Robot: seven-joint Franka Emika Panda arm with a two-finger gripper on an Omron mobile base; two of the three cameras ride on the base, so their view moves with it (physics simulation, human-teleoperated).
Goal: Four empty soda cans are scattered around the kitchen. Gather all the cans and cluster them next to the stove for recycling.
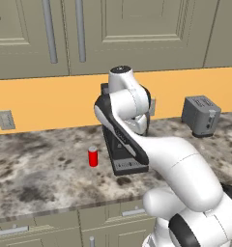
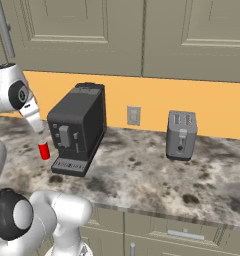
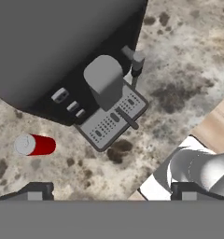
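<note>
Looking down from the hand camera, we see our gripper (image 3: 109, 191) with jaws spread wide, holding nothing, high above the stone counter (image 1: 40, 169). One red soda can (image 1: 93, 157) stands upright there, just left of the black coffee machine (image 2: 77, 127), apart from its drip tray. Our own arm blocks most of the machine in the left base view. Toaster (image 2: 181, 135) sits well right; wall outlet (image 2: 134, 115) between them.

Even, bright rendered light, no glare. No clear shadows on tabletop (image 1: 50, 169) under coffee machine (image 2: 77, 130) & toaster (image 2: 181, 135). Slightly soft, low-res throughout; no edge distortion.
</note>
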